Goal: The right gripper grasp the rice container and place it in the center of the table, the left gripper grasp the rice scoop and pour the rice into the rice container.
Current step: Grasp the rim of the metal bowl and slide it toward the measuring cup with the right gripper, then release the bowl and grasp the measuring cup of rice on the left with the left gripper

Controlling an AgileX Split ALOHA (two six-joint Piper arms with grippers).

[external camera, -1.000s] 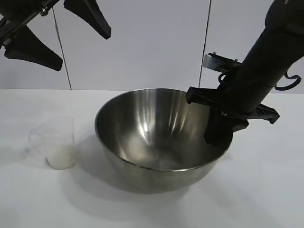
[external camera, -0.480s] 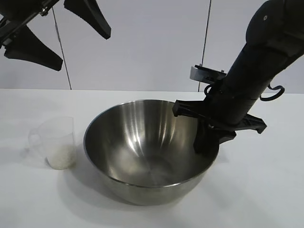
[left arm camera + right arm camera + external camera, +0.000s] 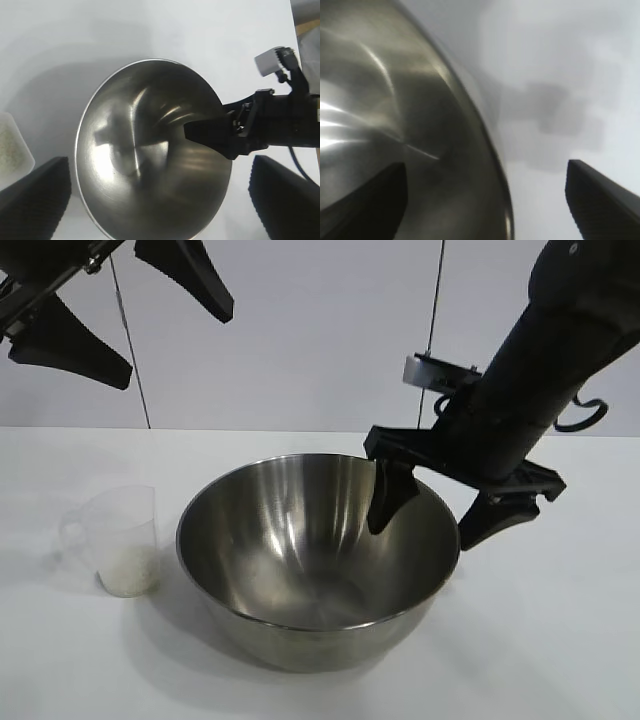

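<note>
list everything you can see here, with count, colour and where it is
bowl: 1, shiny steel, middle of the table, empty
cup: 1, clear plastic, on the table left of the bowl, apart from it
rice: 1 small heap, white, in the bottom of the cup
table: 1, white, under everything
wall: white panels, behind the table
left pincer: 1, black, open, high at the upper left, above the cup
right pincer: 1, black, open, straddling the bowl's right rim, one finger inside, one outside
</note>
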